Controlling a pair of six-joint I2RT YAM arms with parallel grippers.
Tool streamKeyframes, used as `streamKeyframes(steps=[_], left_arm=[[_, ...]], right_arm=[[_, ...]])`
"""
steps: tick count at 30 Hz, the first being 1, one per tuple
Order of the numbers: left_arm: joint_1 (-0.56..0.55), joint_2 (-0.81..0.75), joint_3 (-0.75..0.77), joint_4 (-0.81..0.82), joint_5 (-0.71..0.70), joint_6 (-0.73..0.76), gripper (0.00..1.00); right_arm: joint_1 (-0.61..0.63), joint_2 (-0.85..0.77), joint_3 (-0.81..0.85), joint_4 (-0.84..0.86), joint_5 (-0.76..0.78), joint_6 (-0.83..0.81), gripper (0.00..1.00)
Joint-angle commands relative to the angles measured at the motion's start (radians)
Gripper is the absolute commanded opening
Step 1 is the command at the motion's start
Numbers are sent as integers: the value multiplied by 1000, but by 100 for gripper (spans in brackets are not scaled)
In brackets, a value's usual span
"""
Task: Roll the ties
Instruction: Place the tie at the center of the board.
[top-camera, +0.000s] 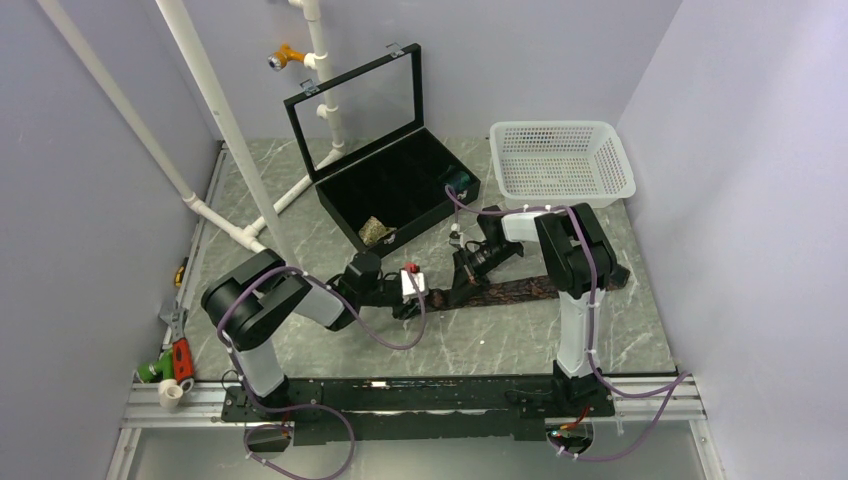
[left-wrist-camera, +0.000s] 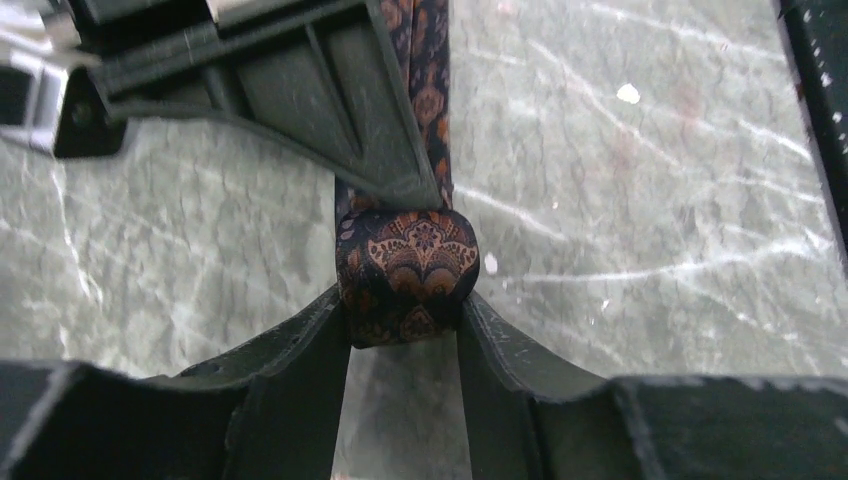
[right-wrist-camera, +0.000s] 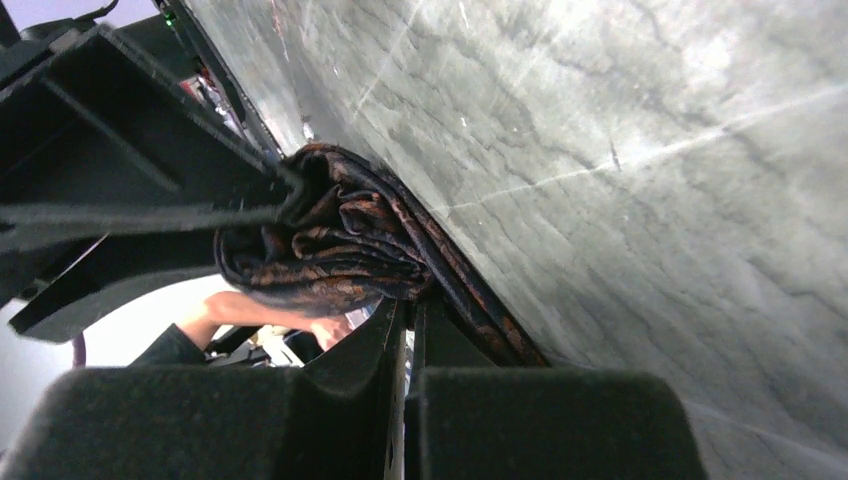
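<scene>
A: Left gripper (left-wrist-camera: 403, 305): what is held?
B: The rolled end of the dark brown-maroon tie (left-wrist-camera: 410, 260) is clamped between its fingers.
A: And the right gripper (right-wrist-camera: 405, 325)?
B: It is closed; its tips pinch a bunched fold of the strip just behind the roll; the remainder is laid out flat on the surface (left-wrist-camera: 650, 200).

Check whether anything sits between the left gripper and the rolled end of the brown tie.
Nothing visible does: the rolled end of the brown tie sits directly between the fingers of the left gripper, touching both.
</scene>
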Motion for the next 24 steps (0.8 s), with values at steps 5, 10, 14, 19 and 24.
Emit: streamKeyframes(steps=[5,10,14,19,24], left_arm=[[-79,23,137,30,-24,-51,41],[-83,133,189,-12,-60,-49,43],[-83,163,188,-100,-47,6,49],[-83,187,210,-233,-101,49,52],[-74,185,237,-414,-122,98,47]], right_arm=[[7,63,-3,38,168,-62,0],[9,59,-5,39,155,-67,0],[7,51,-18,56,150,-63,0],[7,33,-28,72,131,-55,0],[-2,-21,-48,121,104,-28,0]])
